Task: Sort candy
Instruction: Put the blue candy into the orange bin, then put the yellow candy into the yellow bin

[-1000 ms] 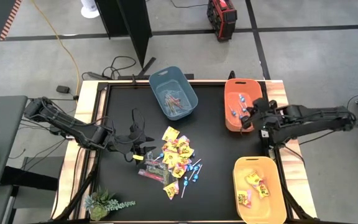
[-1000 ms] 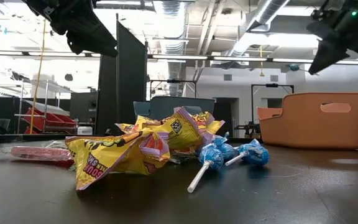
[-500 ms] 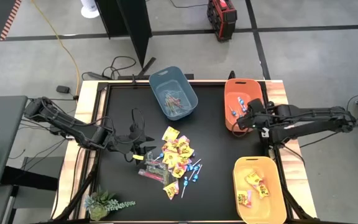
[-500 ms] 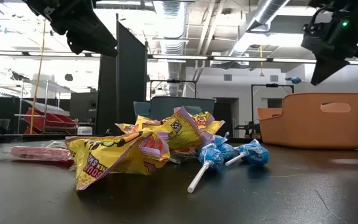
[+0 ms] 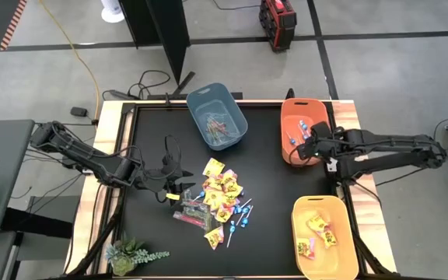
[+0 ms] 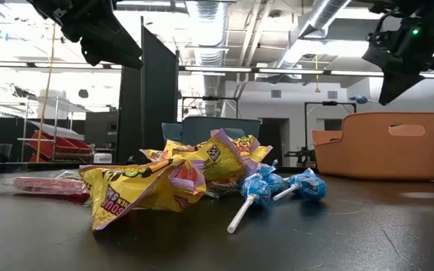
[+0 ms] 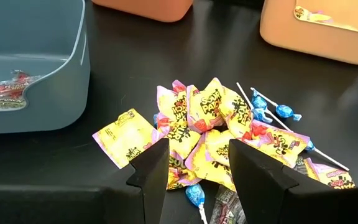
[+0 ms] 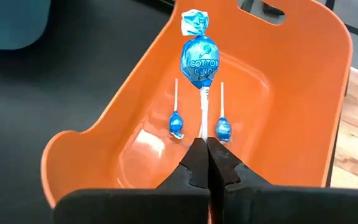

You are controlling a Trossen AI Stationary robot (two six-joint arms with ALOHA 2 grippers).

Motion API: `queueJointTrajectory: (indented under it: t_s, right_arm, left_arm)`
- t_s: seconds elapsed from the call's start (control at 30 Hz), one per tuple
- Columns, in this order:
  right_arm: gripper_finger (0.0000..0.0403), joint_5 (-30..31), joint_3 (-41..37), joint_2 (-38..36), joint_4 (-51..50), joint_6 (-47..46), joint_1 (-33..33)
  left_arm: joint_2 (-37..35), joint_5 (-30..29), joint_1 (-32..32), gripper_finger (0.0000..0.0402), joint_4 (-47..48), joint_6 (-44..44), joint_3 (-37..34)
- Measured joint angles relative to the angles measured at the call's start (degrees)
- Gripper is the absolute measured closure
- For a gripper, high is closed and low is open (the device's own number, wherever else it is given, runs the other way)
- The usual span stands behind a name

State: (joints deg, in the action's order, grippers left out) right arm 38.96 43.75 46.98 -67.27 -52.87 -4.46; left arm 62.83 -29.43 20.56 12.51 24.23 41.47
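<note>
The candy pile (image 5: 222, 201) lies mid-table: yellow square packets (image 7: 194, 112), blue lollipops (image 6: 305, 185) and pinkish clear-wrapped sticks (image 6: 44, 184). My left gripper (image 5: 179, 187) hovers open just left of the pile, and its fingers (image 7: 151, 168) frame the pile's near side without touching it. My right gripper (image 5: 302, 149) is above the orange bin (image 5: 295, 132), shut on a blue-wrapped lollipop (image 8: 199, 57). Two more lollipops (image 8: 176, 124) lie on the bin's floor. My right gripper pinches the lollipop's thin white stick (image 8: 202, 127) near its free end between the two fingers. The stick runs forward along the fingers, with the blue wrapped head out past the tips. The lollipop is lifted clear above the orange bin's floor.
A blue-grey bin (image 5: 217, 115) with pinkish sticks stands at the far edge. A yellow bin (image 5: 323, 237) with yellow packets sits at the near right. A small plant (image 5: 131, 253) is at the near left corner. Bare black tabletop (image 5: 271, 183) separates the pile from the right-hand bins.
My right gripper has moved a little toward the table's left, farther over the orange bin, still shut on the lollipop. The pile has not moved.
</note>
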Motion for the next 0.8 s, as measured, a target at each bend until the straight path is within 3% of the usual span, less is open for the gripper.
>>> queueJointTrajectory:
  t_s: [0.47, 0.6, 0.8]
  right_arm:
    - [0.0199, -0.11, 0.0, 0.31, 3.27, 2.12, 0.93]
    - [0.0179, -1.81, 0.0, 0.33, 15.35, 10.8, 6.75]
    - [0.0185, -2.16, 0.11, 3.64, 34.96, 23.74, 18.13]
  left_arm:
    - [0.01, 0.02, 0.0, 0.0242, 0.04, 0.0, 0.0]
    - [0.0, 0.02, 0.0, 0.0242, 0.04, 0.0, 0.0]
    - [0.01, -0.34, -0.01, 0.0242, 0.04, 0.0, 0.0]
